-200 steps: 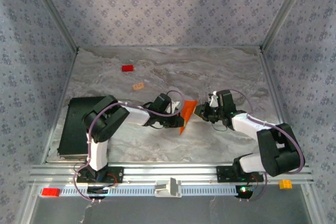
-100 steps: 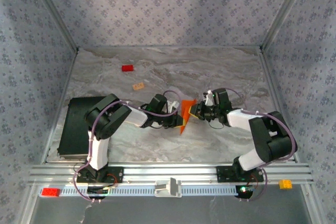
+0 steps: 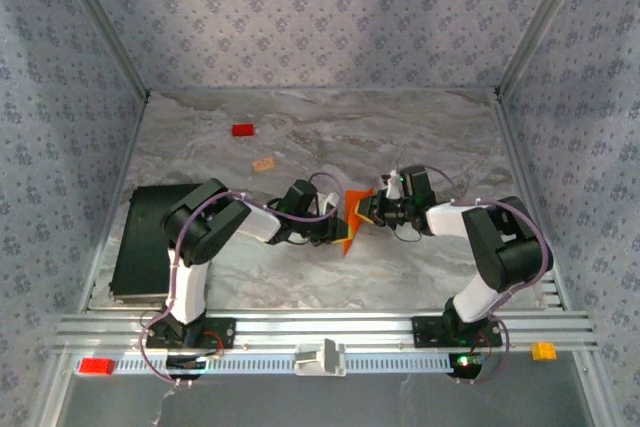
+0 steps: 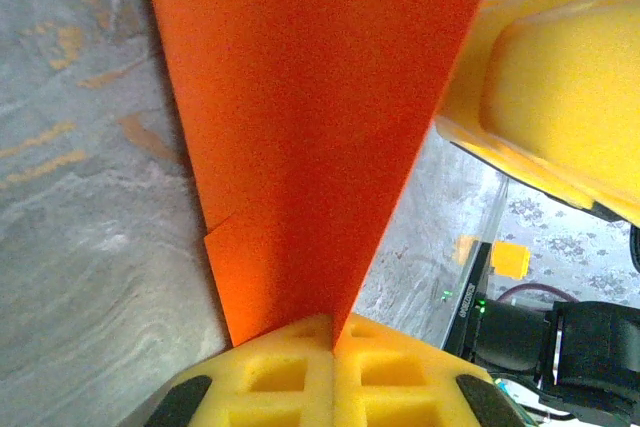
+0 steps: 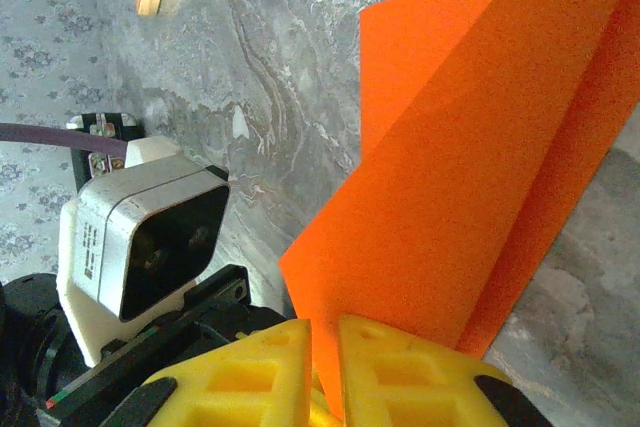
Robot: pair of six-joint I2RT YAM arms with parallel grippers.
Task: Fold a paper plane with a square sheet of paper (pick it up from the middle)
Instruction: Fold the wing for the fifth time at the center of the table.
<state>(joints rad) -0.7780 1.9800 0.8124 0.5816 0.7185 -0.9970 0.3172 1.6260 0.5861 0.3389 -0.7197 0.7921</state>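
Observation:
The square sheet of paper [image 3: 352,219] is bright orange, folded and creased, and stands on edge between the two arms at the table's middle. My left gripper [image 3: 338,229] is shut on its near edge; in the left wrist view the orange paper [image 4: 310,137] rises straight out of the closed yellow pads [image 4: 285,372]. My right gripper [image 3: 370,211] pinches the other side. Its yellow pads [image 5: 400,372] stand slightly apart with a fold of the paper [image 5: 470,187] between them. The two grippers nearly face each other across the sheet.
A small red block [image 3: 242,130] and a small tan block [image 3: 264,163] lie at the back left. A black slab [image 3: 140,237] lies at the left edge. A metal rail [image 3: 320,332] runs along the front, and patterned walls close in the sides.
The right arm's elbow has swung in toward the middle and its gripper has shifted slightly left and back with the paper. The left gripper has stayed in place, still gripping.

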